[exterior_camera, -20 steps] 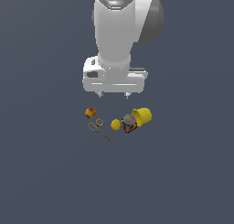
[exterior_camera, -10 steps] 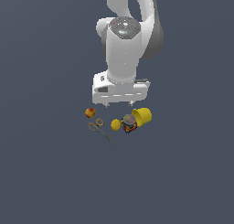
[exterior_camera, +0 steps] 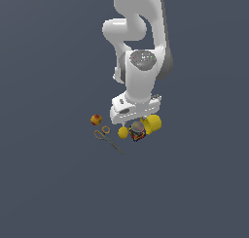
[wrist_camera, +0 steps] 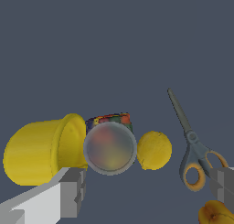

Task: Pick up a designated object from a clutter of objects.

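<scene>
Wrist view, gripper (wrist_camera: 147, 191) spread (fingers apart), jar (wrist_camera: 109, 145) beyond

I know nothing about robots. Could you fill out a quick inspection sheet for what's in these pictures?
Surface: plain dark grey floor, bare apart from one small cluster.
Job's thing: many-coloured jar with greyish top, standing between the cup and the lemon.
Clutter: yellow cup lying on its side against the jar; lemon; scissors, closed; red-yellow ball, apart from the rest.
Gripper: gripper open, above the jar, holding nothing.
Cables: nothing seen.
Surroundings: nothing seen.
</scene>
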You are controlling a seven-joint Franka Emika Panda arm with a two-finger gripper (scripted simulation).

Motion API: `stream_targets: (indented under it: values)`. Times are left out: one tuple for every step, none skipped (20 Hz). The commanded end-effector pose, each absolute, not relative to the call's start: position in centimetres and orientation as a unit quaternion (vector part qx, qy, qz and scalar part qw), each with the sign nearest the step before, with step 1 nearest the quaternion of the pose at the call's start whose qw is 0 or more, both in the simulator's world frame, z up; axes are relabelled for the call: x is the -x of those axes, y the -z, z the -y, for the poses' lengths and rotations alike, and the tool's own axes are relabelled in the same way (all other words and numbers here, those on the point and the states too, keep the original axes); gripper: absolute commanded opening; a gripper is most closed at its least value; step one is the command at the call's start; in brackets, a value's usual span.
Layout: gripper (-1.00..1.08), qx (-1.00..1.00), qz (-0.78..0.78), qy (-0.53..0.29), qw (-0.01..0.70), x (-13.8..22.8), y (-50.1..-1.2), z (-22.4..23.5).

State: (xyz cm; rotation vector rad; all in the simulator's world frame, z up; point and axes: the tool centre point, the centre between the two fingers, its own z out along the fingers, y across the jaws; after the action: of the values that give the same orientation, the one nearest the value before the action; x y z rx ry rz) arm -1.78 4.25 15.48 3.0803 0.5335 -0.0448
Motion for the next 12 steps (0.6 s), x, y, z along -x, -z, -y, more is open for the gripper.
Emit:
stream_targets:
  values:
    - [1.00, -0.981, -0.193, 0.010, 0.005, 2.1, -14.0, -5.0]
    - [1.00, -0.980, -0.200, 0.008, 0.005, 2.3, -13.5, -5.2]
    - [1.00, -0.978, -0.207, 0.007, 0.004, 2.4, -13.1, -5.4]
    - [1.00, -0.977, -0.213, 0.006, 0.003, 2.5, -12.7, -5.7]
    - [1.00, -0.976, -0.219, 0.005, 0.003, 2.7, -12.3, -5.8]
    - [1.00, -0.975, -0.224, 0.004, 0.002, 2.8, -12.0, -6.0]
    - [1.00, -0.974, -0.228, 0.003, 0.002, 2.9, -11.7, -6.1]
    - [1.00, -0.973, -0.232, 0.002, 0.001, 3.0, -11.5, -6.3]
    - [1.00, -0.972, -0.235, 0.001, 0.001, 3.0, -11.3, -6.4]
    - [1.00, -0.971, -0.237, 0.001, 0.001, 3.1, -11.1, -6.5]
    - [1.00, -0.971, -0.239, 0.001, 0.000, 3.2, -11.0, -6.5]
    - [1.00, -0.971, -0.241, 0.000, 0.000, 3.2, -10.9, -6.6]
